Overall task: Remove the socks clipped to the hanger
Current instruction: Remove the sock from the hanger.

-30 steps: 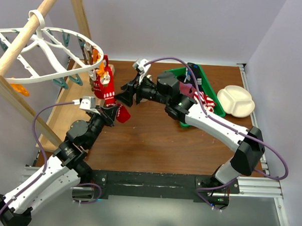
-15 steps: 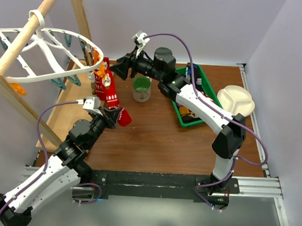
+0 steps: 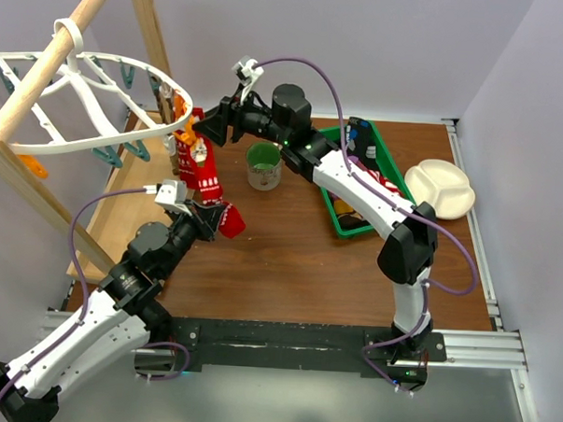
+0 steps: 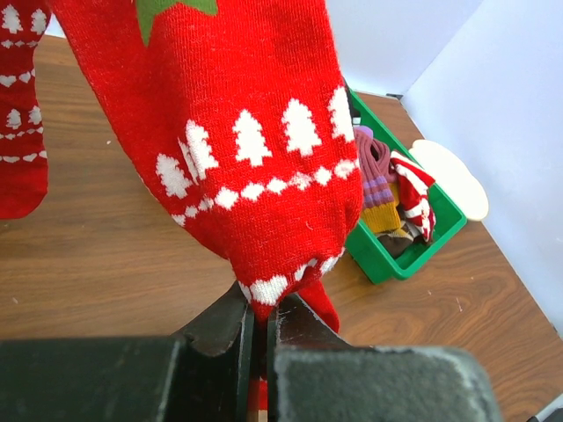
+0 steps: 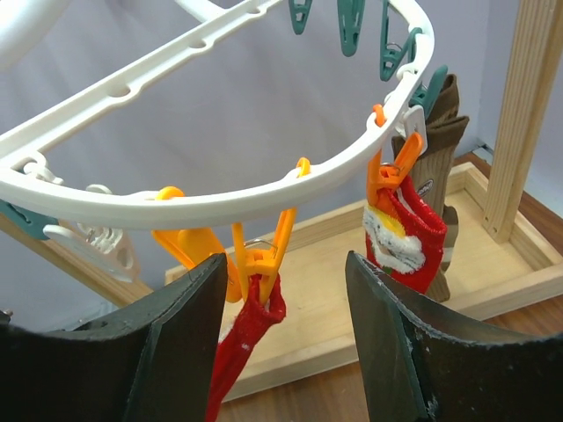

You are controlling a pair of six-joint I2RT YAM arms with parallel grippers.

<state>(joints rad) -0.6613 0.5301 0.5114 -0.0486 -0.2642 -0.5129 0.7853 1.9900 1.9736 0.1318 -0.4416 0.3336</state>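
You've got bright, even light and soft shadows; only the black left gripper (image 4: 261,321), closest in, blurs.

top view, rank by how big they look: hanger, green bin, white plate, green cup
1. hanger, though raised nearer the camera
2. green bin, partly covered
3. white plate
4. green cup

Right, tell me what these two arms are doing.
The left end effector is shut on the lower end of a red Christmas sock hanging from the white hanger. The right end effector, open, faces an orange clip on the hanger's rim. Other socks lie in the green bin.
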